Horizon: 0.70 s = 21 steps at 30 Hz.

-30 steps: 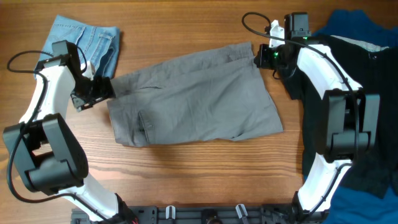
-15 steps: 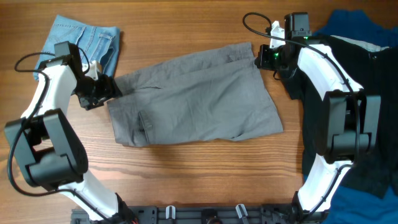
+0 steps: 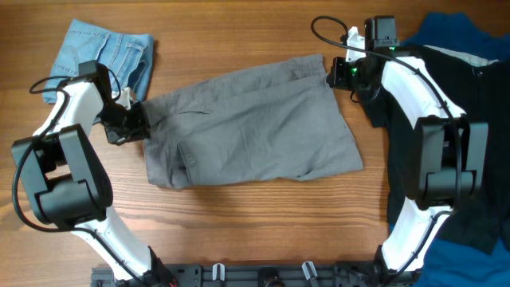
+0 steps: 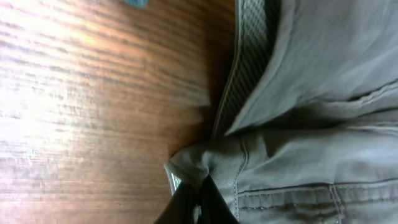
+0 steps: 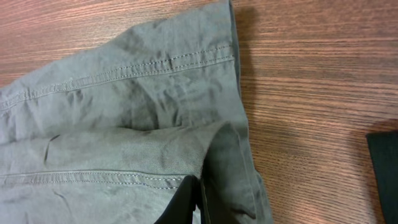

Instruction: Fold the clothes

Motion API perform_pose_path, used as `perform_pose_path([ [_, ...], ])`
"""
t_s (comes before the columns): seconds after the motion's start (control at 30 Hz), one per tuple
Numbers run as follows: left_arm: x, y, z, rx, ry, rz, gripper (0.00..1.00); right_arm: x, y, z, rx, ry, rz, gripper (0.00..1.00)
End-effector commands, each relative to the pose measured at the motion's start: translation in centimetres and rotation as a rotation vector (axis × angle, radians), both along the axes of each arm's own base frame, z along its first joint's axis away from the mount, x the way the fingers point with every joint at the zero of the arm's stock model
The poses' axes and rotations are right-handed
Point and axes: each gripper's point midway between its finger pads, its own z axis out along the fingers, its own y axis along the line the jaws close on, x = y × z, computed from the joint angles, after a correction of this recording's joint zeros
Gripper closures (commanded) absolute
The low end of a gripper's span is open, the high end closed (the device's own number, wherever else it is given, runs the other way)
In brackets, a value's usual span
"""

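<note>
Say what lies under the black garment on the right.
Blue fabric shows past the black garment at its top and bottom edges, apparently beneath it; the rest is covered.

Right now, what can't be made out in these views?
- Left pincer, left wrist view: tips cut by bottom edge, buried in grey shorts; bite depth hidden.
- Right pincer, right wrist view: same, bottom edge.
- Black garment and blue garment, overhead: cut by right edge, covered by right arm.
</note>
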Motion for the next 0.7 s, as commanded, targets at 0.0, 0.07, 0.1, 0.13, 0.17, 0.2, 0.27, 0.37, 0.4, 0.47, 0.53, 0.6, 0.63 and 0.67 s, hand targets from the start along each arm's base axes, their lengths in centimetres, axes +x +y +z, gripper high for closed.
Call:
perform_pose_path([
  [0.0, 1.8, 0.5, 4.0, 0.013, -0.095, 0.003, 0.96, 0.6, -0.9, 4.6, -0.027, -0.109, -0.012, 0.96],
  [0.07, 2.2, 0.6, 6.5, 0.025, -0.14, 0.006, 0.96, 0.7, -1.6, 7.3, -0.054, -0.166, -0.042, 0.96],
  [0.1, 2.3, 0.7, 7.2, 0.028, -0.152, 0.01, 0.96, 0.8, -1.9, 8.1, -0.064, -0.18, -0.071, 0.96],
  [0.13, 2.3, 0.7, 8.0, 0.032, -0.168, 0.02, 0.96, 0.8, -2.4, 9.2, -0.077, -0.202, -0.099, 0.96],
  [0.17, 2.3, 0.7, 8.7, 0.035, -0.185, 0.03, 0.96, 0.8, -2.5, 10.1, -0.083, -0.227, -0.106, 0.96],
  [0.2, 2.4, 0.7, 9.2, 0.038, -0.199, 0.031, 0.96, 1.0, -2.6, 10.7, -0.084, -0.245, -0.109, 0.96],
  [0.27, 3.0, 0.6, 10.4, 0.04, -0.252, 0.029, 0.96, 1.5, -2.7, 11.5, -0.088, -0.284, -0.115, 0.96],
  [0.37, 4.2, 0.8, 10.6, 0.047, -0.303, 0.026, 0.96, 2.4, -3.1, 11.3, -0.1, -0.301, -0.14, 0.96],
  [0.4, 4.7, 0.7, 10.5, 0.041, -0.321, 0.023, 0.96, 2.6, -3.1, 11.1, -0.095, -0.302, -0.149, 0.95],
  [0.47, 5.8, 0.6, 10.3, 0.041, -0.352, 0.015, 0.96, 3.1, -3.0, 10.7, -0.092, -0.311, -0.151, 0.94],
  [0.53, 6.6, 0.2, 10.0, 0.043, -0.37, 0.002, 0.96, 3.6, -3.0, 10.3, -0.092, -0.314, -0.152, 0.94],
  [0.6, 6.9, -0.7, 8.7, 0.039, -0.348, -0.022, 0.4, 3.4, -3.6, 9.5, -0.119, -0.292, -0.166, 0.56],
  [0.63, 6.7, -0.6, 8.4, 0.045, -0.332, -0.021, 0.34, 3.3, -3.8, 9.3, -0.128, -0.284, -0.172, 0.5],
  [0.67, 6.5, -0.4, 8.2, 0.055, -0.322, -0.019, 0.31, 3.1, -4.1, 9.2, -0.14, -0.274, -0.178, 0.47],
])
